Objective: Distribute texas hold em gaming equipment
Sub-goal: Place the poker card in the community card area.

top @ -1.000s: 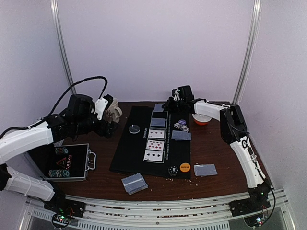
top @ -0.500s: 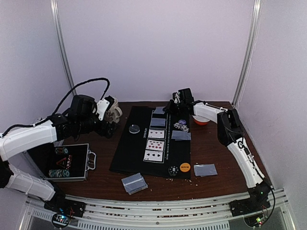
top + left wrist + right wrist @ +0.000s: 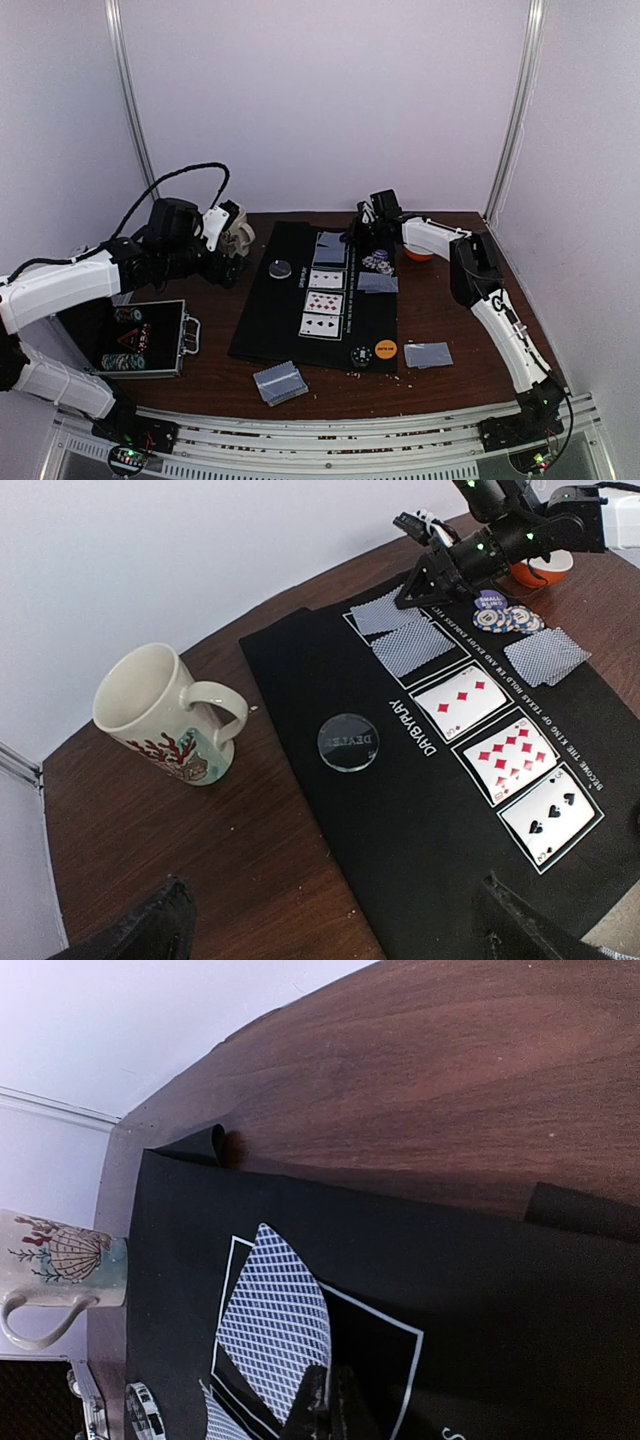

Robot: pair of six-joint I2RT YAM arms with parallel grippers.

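The black mat [image 3: 270,310] holds three face-up cards [image 3: 323,302] in a column, with a grey-backed card [image 3: 330,257] beyond them. My right gripper [image 3: 333,1400] is shut on the corner of another grey-backed card [image 3: 272,1315], which bends over the farthest outlined box. The same gripper [image 3: 415,585] and card [image 3: 378,610] also appear in the left wrist view. Poker chips [image 3: 377,262] lie to the right. My left gripper [image 3: 340,935] is open above the mat's left edge, holding nothing, near the dealer disc [image 3: 348,742].
A white patterned mug [image 3: 165,715] stands left of the mat. A red-and-white bowl [image 3: 421,251] sits at the far right. An open chip case [image 3: 135,338] lies near left. Grey-backed cards [image 3: 428,354], a deck [image 3: 280,382], an orange disc [image 3: 386,349] and a white-black disc [image 3: 360,356] lie near the front.
My right gripper has drawn slightly nearer along the mat's far end with the grey-backed card in it. The left arm has barely moved.
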